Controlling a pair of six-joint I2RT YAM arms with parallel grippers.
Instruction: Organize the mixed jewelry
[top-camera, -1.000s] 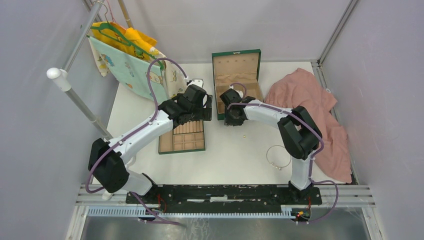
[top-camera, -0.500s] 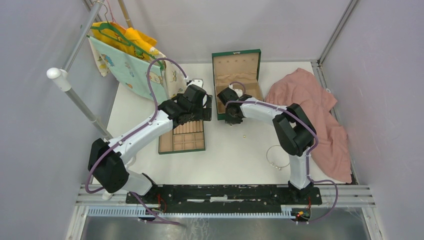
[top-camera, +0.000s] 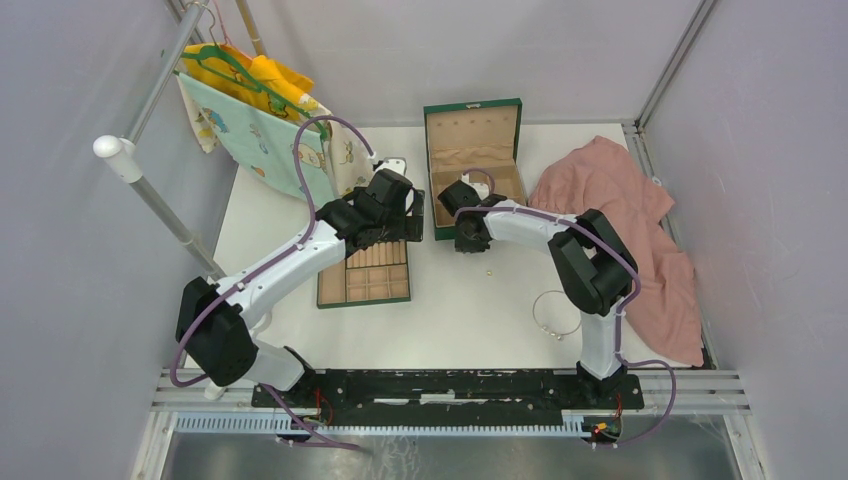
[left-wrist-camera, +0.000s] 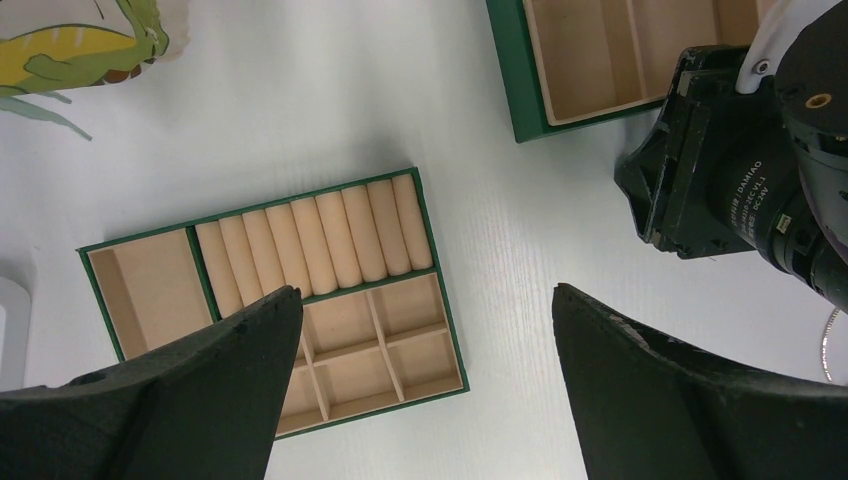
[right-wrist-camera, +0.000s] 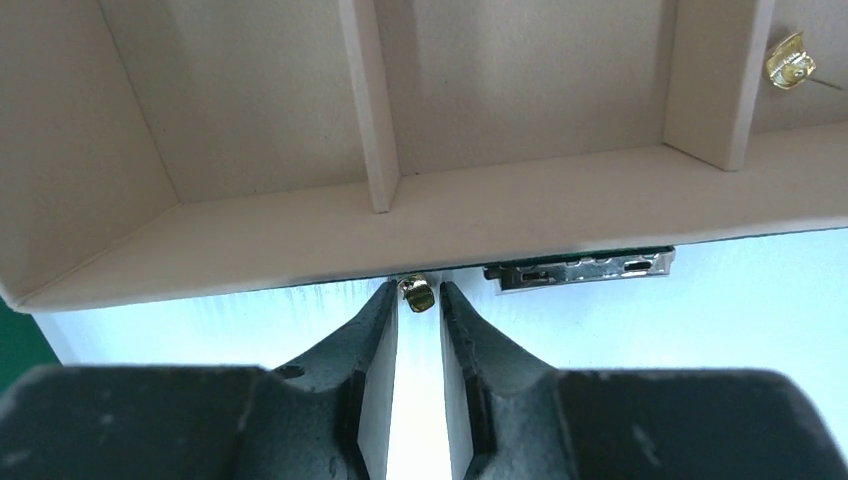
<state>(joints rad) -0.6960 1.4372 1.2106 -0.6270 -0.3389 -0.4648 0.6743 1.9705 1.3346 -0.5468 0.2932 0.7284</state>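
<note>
My right gripper (right-wrist-camera: 416, 300) sits low at the front wall of the green box (top-camera: 472, 130), closing on a tiny gold piece (right-wrist-camera: 416, 293) between its fingertips, beside the box's metal latch (right-wrist-camera: 580, 268). Another gold piece (right-wrist-camera: 790, 60) lies in a box compartment at the right. One more gold piece (top-camera: 487, 272) lies on the table, and the silver wire hoop (top-camera: 556, 313) lies near the right arm's base. My left gripper (left-wrist-camera: 425, 330) is open and empty, hovering above the right edge of the divider tray (left-wrist-camera: 140, 290). In the top view the right gripper (top-camera: 468, 238) is at the box front.
A pink cloth (top-camera: 630, 230) covers the table's right side. Printed cloths on a hanger (top-camera: 260, 110) and a white pole (top-camera: 150, 190) stand at the back left. The divider tray (top-camera: 334, 285) lies left of centre. Grey walls enclose the table.
The right arm's elbow has pulled in and its wrist has shifted slightly at the box front. The left arm has not moved.
</note>
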